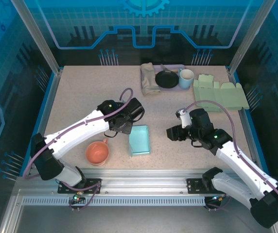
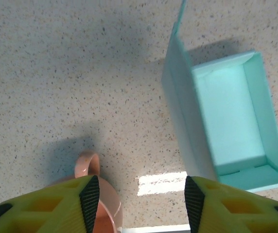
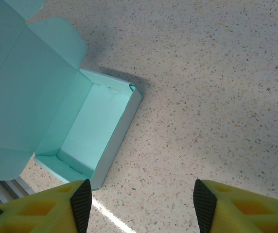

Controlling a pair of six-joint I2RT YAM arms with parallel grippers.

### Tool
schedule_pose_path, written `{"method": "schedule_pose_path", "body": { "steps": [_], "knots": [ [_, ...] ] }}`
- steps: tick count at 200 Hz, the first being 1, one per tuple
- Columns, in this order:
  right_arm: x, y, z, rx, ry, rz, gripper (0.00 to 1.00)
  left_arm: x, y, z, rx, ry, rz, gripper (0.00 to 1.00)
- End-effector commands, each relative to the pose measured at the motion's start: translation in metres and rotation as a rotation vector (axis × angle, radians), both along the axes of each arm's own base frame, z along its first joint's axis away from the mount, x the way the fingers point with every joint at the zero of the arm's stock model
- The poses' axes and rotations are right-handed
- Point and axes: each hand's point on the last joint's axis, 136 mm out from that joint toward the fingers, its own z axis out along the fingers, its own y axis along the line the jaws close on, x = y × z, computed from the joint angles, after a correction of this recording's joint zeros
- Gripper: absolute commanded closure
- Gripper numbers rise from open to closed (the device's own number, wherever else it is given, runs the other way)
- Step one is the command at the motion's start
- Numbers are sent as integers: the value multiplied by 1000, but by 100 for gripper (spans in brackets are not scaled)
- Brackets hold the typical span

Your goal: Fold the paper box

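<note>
Between the two grippers sits the teal paper box, its tray formed and its lid standing open on the left side. Left of the box the left gripper hovers, jaws apart and empty. Right of the box the right gripper does likewise. Closing it well probably means tipping the lid over gently while bracing the box's right wall.

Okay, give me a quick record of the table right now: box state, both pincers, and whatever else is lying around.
box: teal paper box, walls up, lid flap open
left pincer: open, empty, over the table between mug and box
right pincer: open, empty, near the box, not touching
mug: orange mug, left of the box, apart from it
blanks: flat green cutouts, far right
back edge: cloth, black pan, pale blue cup
</note>
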Motion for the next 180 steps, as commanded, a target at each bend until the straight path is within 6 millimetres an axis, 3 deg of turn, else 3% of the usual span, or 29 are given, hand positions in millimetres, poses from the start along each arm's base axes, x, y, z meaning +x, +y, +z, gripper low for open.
{"method": "schedule_pose_path", "body": {
  "steps": [1,27,74,111,135,157,180],
  "knots": [
    [0,4,8,-8,-28,23,40,5,6,27,-31,-69,39,47],
    [2,6,5,-4,-19,26,40,3,-3,27,-103,-68,41,46],
    [2,10,4,-4,-13,38,40,-3,-11,-4,-98,18,38,46],
    [2,10,3,-9,-11,39,40,-1,-22,-15,-130,39,27,48],
    [2,10,0,-14,-8,36,40,1,-22,-25,-92,54,15,58],
    [2,9,0,-18,-9,38,40,4,-20,-27,-51,49,-12,78],
    [2,8,0,-30,-16,41,40,15,-22,-17,6,16,-98,96]
  ]
}}
